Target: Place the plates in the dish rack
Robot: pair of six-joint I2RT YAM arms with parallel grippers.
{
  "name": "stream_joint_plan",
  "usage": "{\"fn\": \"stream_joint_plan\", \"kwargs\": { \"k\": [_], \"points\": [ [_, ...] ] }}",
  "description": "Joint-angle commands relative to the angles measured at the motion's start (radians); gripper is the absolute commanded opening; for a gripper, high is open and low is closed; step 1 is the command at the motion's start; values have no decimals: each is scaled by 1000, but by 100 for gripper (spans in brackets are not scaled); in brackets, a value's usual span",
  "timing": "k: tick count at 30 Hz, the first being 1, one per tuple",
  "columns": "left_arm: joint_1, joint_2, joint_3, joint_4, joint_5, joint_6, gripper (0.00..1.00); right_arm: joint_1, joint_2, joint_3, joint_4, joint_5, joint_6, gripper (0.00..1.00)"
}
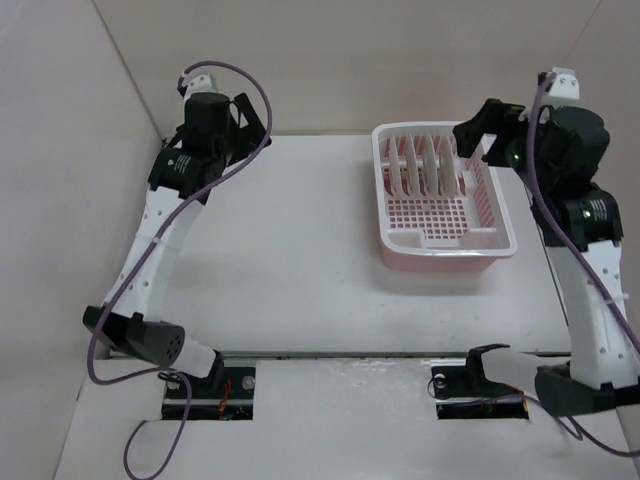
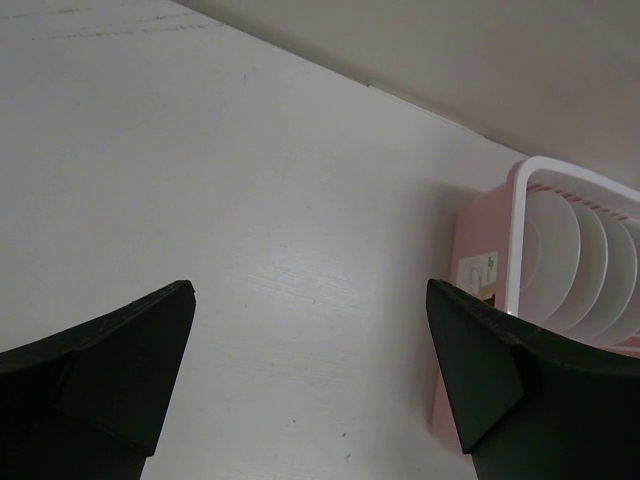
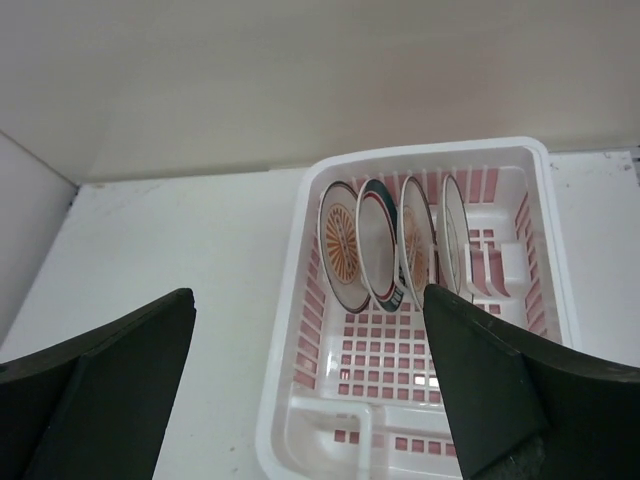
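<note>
Several white plates [image 3: 345,245] stand upright side by side between the prongs at the far end of the pink dish rack [image 3: 290,350]. From the left I see an orange sunburst plate, a teal-rimmed plate [image 3: 385,255] and two more edge-on. In the top view the rack [image 1: 497,240] sits at the right rear with the plates [image 1: 420,165] in it. My right gripper [image 1: 480,140] hovers open and empty above the rack's far right corner; it also shows in the right wrist view [image 3: 308,295]. My left gripper [image 1: 250,115] is open and empty at the far left, over bare table [image 2: 310,290].
The rack's near half has only the grid bottom and a small corner compartment [image 3: 350,430]. The left wrist view shows the rack's pink side wall [image 2: 480,290] with a label. Beige walls enclose the table at back and sides.
</note>
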Motion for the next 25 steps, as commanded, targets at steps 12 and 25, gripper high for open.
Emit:
{"fn": "stream_joint_plan", "kwargs": {
  "k": [12,25],
  "points": [
    [0,-498,-373,15,-135,-88,100,75,-452,-76,-267,189,64,100],
    [0,-555,-407,-21,-198,-97,100,75,-502,-111,-278,178,47,100]
  ]
}}
